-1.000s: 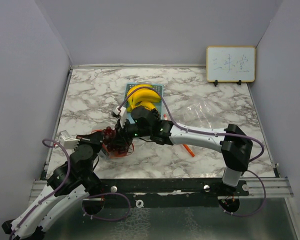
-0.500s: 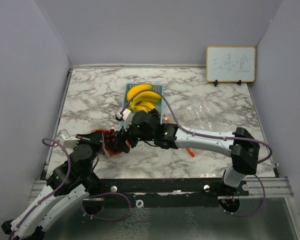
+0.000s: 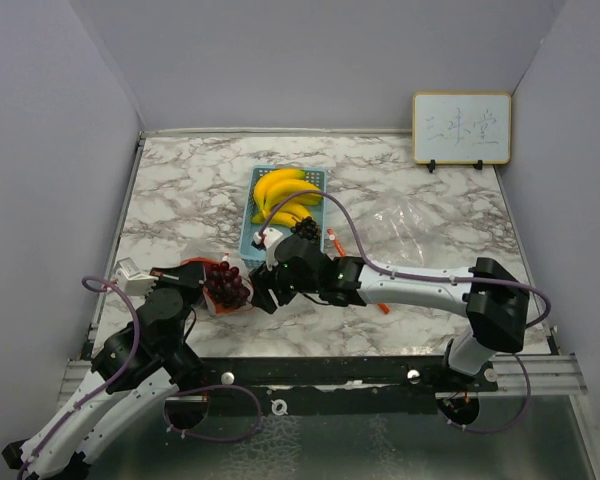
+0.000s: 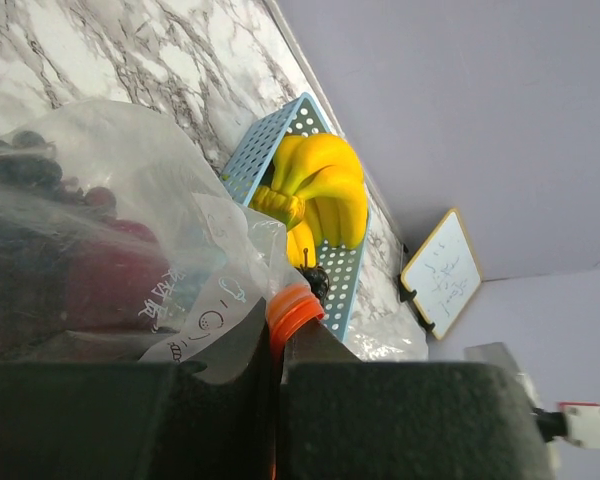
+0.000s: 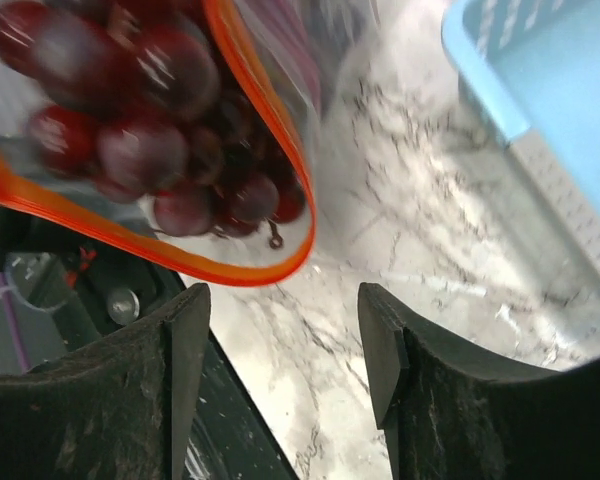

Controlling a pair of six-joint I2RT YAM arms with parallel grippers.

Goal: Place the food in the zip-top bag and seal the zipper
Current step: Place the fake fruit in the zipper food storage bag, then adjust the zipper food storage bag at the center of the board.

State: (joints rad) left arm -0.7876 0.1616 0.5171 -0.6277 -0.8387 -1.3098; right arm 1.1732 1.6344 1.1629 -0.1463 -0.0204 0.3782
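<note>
The zip-top bag [image 3: 212,296] lies at the near left with its orange zipper rim [image 4: 292,308] pinched in my shut left gripper [image 4: 277,352]. A dark purple grape cluster [image 3: 226,285] sits in the bag's mouth; in the right wrist view the grapes [image 5: 150,120] lie inside the orange rim [image 5: 230,272]. My right gripper [image 5: 280,325] stands open and holds nothing, just right of the bag's mouth [image 3: 264,298] above bare marble. The yellow bananas [image 3: 285,194] rest in the blue mesh basket [image 3: 250,228]. A small dark cluster [image 3: 305,228] sits at the basket's near end.
A second sheet of clear plastic [image 3: 412,224] lies on the marble right of the basket, with an orange strip [image 3: 380,305] by my right arm. A small whiteboard [image 3: 461,128] stands at the back right. Grey walls close in three sides.
My right gripper has opened, let go of the grapes and drawn back toward the near right. The grapes now rest in the bag's mouth. The left gripper has kept its hold.
</note>
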